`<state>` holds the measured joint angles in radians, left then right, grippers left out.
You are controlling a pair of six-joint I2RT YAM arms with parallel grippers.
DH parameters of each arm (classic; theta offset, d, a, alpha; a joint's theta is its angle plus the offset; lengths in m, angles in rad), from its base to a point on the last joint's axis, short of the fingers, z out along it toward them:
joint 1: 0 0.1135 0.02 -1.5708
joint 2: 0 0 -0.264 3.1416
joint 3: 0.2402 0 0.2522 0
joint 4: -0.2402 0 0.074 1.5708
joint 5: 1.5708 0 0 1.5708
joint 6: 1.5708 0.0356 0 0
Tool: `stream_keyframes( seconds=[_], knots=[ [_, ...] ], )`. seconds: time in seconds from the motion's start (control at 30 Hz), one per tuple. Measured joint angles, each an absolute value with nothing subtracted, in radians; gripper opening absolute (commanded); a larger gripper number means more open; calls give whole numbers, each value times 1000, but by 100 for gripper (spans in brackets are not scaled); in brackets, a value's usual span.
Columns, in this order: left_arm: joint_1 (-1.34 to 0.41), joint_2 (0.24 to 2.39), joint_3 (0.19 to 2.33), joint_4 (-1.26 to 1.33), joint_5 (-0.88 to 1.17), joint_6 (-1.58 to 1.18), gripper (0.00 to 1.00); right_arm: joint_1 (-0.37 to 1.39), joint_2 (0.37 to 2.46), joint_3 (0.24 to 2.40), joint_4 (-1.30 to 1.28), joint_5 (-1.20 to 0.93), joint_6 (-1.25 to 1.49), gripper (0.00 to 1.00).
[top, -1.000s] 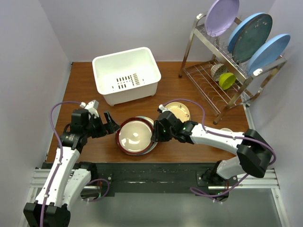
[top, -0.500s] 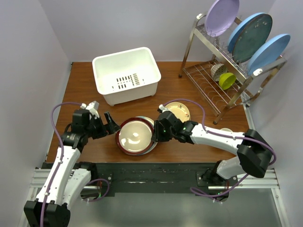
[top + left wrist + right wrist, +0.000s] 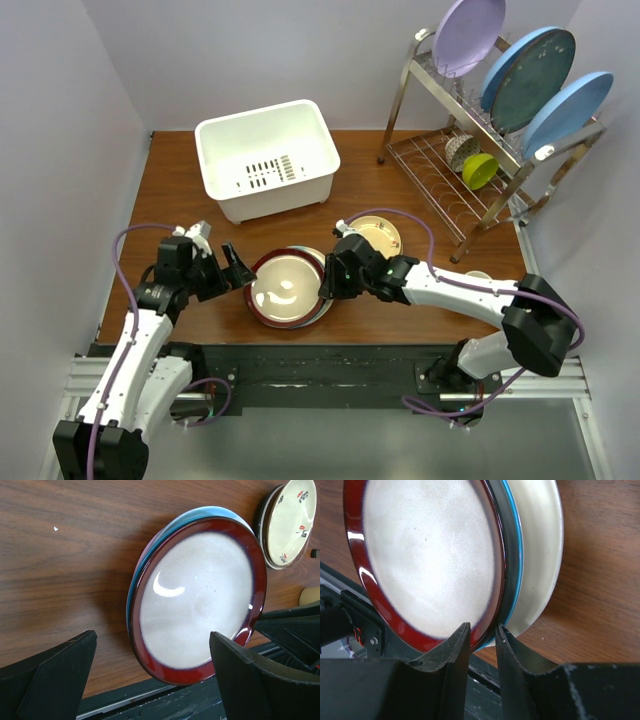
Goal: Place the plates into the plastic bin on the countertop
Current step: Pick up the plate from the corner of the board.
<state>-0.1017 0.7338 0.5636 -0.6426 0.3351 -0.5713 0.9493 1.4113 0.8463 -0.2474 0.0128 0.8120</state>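
The maroon-rimmed cream plate (image 3: 285, 288) tops a stack near the front edge of the countertop (image 3: 180, 190). It is tilted up off the pale blue plate (image 3: 518, 555) and a pale plate (image 3: 540, 555) below. My right gripper (image 3: 325, 285) is shut on its right rim, with one finger above the rim and one below (image 3: 482, 627). My left gripper (image 3: 240, 270) is open just left of the stack, and the plate's (image 3: 200, 600) near rim lies between its fingers (image 3: 152, 634) without touching. The white plate with motifs (image 3: 378, 235) lies behind the right arm. The plastic bin (image 3: 270, 178) stands empty at the back.
A chrome dish rack (image 3: 440, 180) at the back right holds a lilac plate (image 3: 468, 30), two blue plates (image 3: 530, 75) and a yellow cup (image 3: 480, 170). The black front rail (image 3: 165, 705) runs right below the stack. Walls close in on the left and right.
My left gripper has come down slightly. The right gripper and the plate have barely moved.
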Motion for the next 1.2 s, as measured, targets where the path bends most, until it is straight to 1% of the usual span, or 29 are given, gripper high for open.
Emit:
stream_keyframes(
  seconds=[0.33,0.5,0.53,0.57,0.63,0.73,0.8,0.93,0.97,1.03,1.07,1.13,1.17,1.2],
  knots=[
    [-123,733,523,-603,364,-620,100,949,1450,847,-219,13,832,25],
    [-160,733,511,-570,368,-646,100,948,1466,847,-207,16,845,20],
    [-169,733,508,-568,368,-650,100,948,1468,847,-205,17,846,19],
    [-181,735,508,-567,367,-656,100,948,1470,847,-205,17,849,15],
    [-205,738,506,-558,363,-669,100,948,1474,847,-201,17,854,12],
    [-238,743,501,-539,356,-685,100,946,1480,847,-187,18,868,3],
    [-257,746,496,-535,353,-696,100,945,1485,847,-176,17,873,3],
    [-270,748,491,-531,347,-702,100,944,1486,847,-168,17,876,11],
    [-270,748,490,-530,345,-706,100,944,1486,846,-168,17,878,19],
    [-270,748,487,-526,343,-714,100,944,1487,846,-166,16,881,26],
    [-270,748,485,-525,342,-715,100,944,1490,846,-162,16,882,32],
    [-271,748,482,-524,340,-716,100,945,1501,846,-147,9,891,40],
    [-271,746,482,-524,340,-716,100,947,1503,846,-134,7,893,46],
    [-271,743,482,-524,340,-716,100,948,1503,846,-131,7,897,48]
  ],
)
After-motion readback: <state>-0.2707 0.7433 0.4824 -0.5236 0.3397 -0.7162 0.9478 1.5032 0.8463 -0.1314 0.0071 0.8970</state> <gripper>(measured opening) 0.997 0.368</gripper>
